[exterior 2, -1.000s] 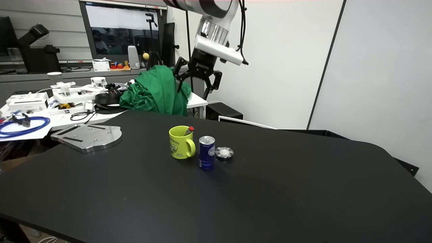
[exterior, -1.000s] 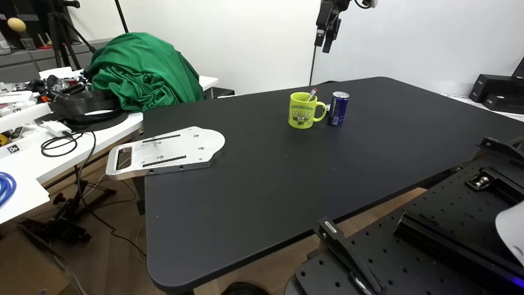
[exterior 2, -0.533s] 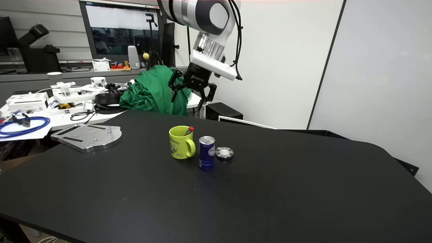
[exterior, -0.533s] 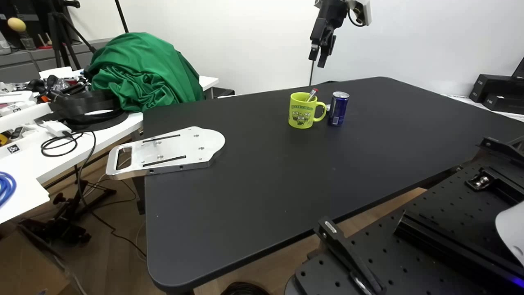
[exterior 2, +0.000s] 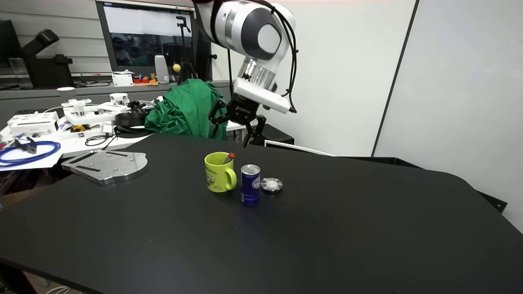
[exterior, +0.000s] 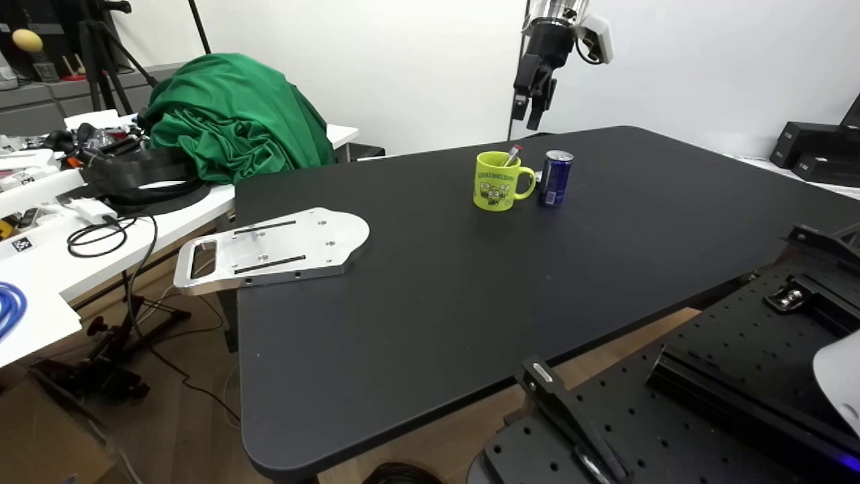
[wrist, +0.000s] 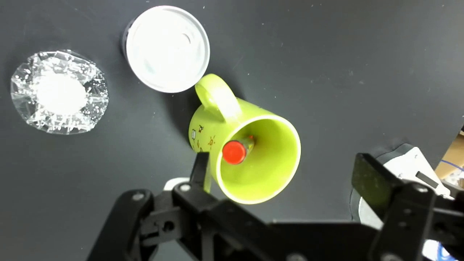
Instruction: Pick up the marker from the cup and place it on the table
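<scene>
The red-tipped marker leans inside the yellow-green cup, its red end above the rim. Both also show in an exterior view, the marker and the cup. In the wrist view the marker rests near the cup's handle-side rim, and the cup stands on the black table. My gripper is open and empty, above and apart from the cup; it shows too in an exterior view. In the wrist view the cup's mouth appears between the open fingers, nearer the left finger.
A dark blue can stands close beside the cup's handle. A clear-wrapped disc lies just past the can. A silver metal plate lies at the table's edge. A cluttered white desk with a green cloth stands beyond.
My gripper has come down toward the table over the last second, with a small sideways shift. It stays open. The cup, marker and can have not moved.
</scene>
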`<action>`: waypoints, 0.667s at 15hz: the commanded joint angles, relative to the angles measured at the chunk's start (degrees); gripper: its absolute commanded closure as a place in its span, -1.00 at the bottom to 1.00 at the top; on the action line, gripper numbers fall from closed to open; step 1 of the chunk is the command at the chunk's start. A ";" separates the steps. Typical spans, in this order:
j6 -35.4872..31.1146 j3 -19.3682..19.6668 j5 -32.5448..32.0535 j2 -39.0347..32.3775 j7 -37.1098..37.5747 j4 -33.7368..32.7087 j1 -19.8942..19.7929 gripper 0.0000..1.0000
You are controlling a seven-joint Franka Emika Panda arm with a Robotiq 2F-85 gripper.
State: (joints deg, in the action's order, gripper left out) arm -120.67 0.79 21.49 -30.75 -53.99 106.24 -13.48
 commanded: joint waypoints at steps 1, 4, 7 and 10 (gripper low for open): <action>-1.61 -1.52 0.30 -0.74 1.33 0.91 -0.58 -1.00; -2.58 -2.25 0.24 -1.43 1.44 1.34 -0.51 -1.00; -4.33 -2.66 -0.19 -1.70 1.51 1.53 -0.36 -1.00; -5.49 -2.96 -0.29 -1.71 1.57 1.52 -0.46 -1.00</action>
State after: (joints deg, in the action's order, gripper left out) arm -125.05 -1.50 21.45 -32.83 -53.93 107.60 -13.44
